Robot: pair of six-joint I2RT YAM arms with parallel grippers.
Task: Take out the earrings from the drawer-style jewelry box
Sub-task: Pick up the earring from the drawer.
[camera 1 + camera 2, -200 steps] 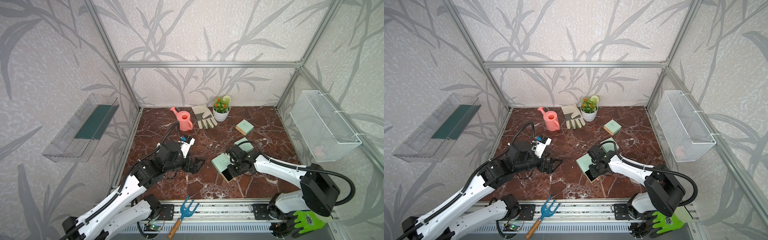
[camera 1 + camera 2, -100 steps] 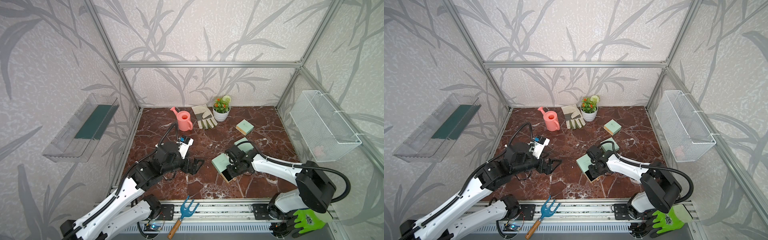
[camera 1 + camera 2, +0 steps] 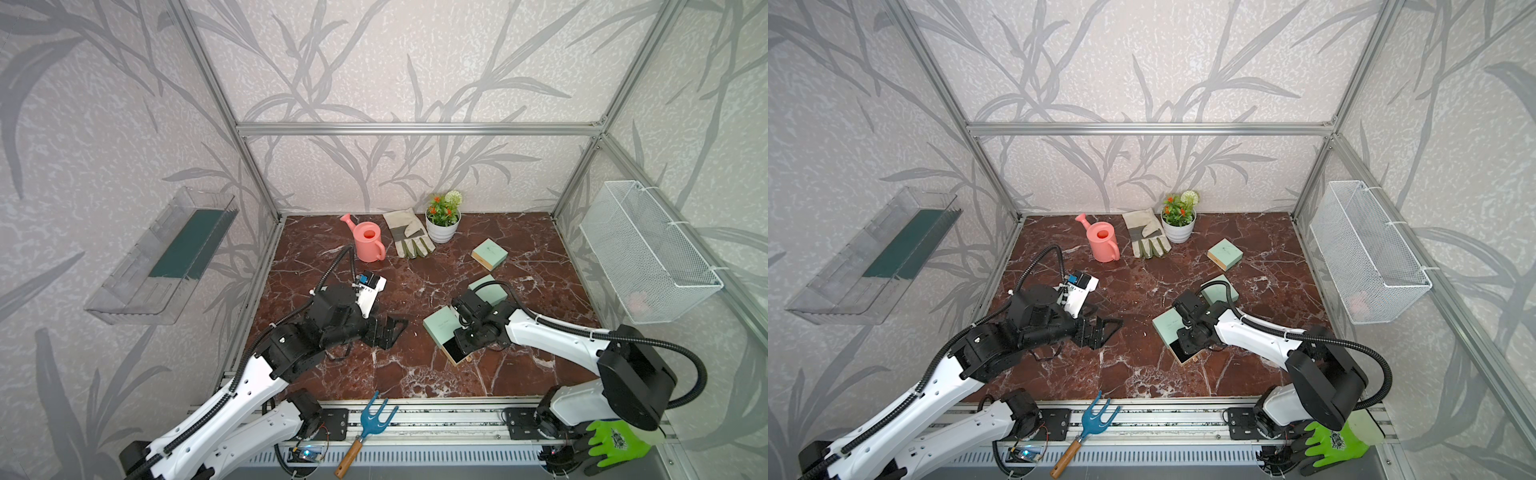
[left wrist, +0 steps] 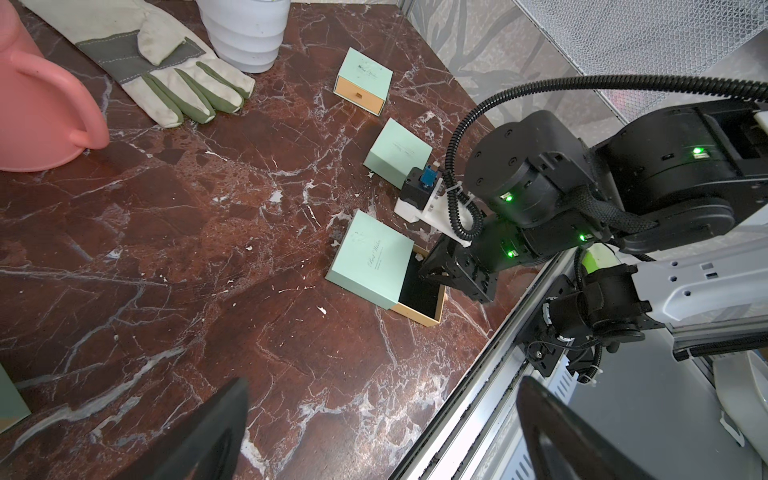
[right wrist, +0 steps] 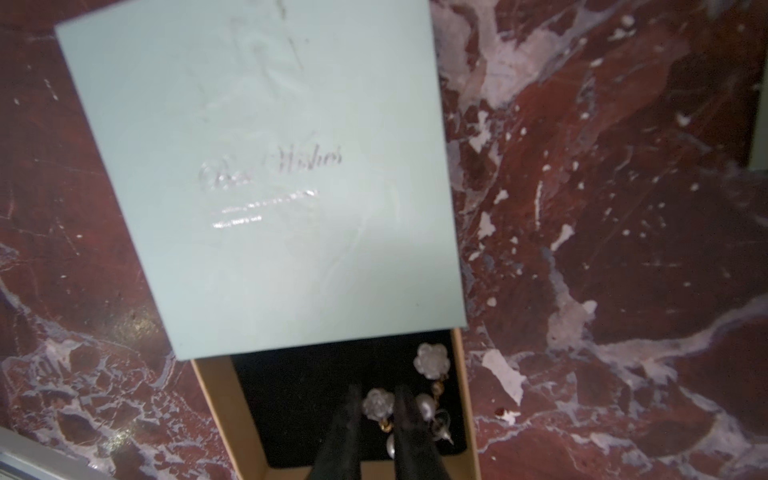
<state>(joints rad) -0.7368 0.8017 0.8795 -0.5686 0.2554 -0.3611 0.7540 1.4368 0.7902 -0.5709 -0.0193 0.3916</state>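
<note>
**Item:** earrings (image 5: 432,360), one pair. Pale flower-shaped heads, each with a small gold link and a pearl-like drop.

**Location:** on the black lining of the drawer (image 5: 224,395), which is drawn part-way out of the mint jewelry box (image 3: 440,326). The box sits right of centre in the lower half of both top views, on the red marble table (image 3: 415,270).

**Right gripper** (image 5: 378,419): lowered into the drawer, fingers (image 5: 409,424) set close on either side of one flower head. Whether they already pinch it cannot be told.

**Left gripper** (image 3: 392,332): spread wide, holding nothing, left of the box and apart from it.

**Handling (judged):**
- Very light and tiny.
- The head is rigid; the drop is loose and free to swing.
- The smooth beads are likely to slip, and the fine links are likely to bend or snag.

**Hold (judged):** across the flower head, not the drop. Lift gently, since the second earring's drop lies just beside and may tangle.
</note>
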